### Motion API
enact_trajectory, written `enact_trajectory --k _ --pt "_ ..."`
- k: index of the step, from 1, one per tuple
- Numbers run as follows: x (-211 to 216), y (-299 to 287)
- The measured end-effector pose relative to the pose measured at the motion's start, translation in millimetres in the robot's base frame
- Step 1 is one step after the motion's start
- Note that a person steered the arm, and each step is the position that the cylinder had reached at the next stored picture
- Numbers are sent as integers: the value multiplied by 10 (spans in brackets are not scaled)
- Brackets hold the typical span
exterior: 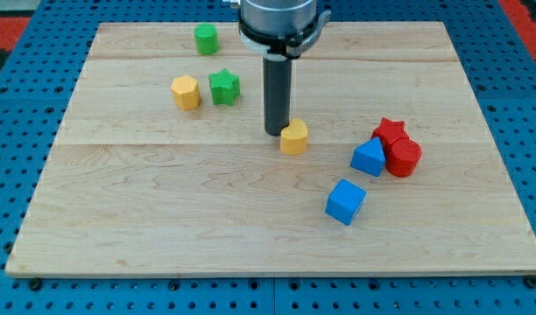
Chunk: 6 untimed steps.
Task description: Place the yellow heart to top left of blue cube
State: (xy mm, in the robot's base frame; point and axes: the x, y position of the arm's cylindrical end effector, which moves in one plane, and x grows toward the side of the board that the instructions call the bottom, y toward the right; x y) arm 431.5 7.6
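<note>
Already the tip (276, 132) is touching the yellow heart (293, 138), gripperless, holding nothing; heart sitting at eleven o'clock of blue cube (345, 201), looking nearly placed.

The grey arm housing (279, 19) above the dark rod runs off the view's top edge, the red star block (389, 129) is partly covered by the red cylinder block (403, 158), and the blue triangular block (369, 157) overlaps that cylinder's left side.
</note>
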Motion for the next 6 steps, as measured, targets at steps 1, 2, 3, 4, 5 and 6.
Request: enact_trajectory --k 1,2,3,4,5,6 --pt "-186 -52" --pt "-430 -13" --pt "-420 48" --pt "-179 96" --pt "35 197" --pt "50 209"
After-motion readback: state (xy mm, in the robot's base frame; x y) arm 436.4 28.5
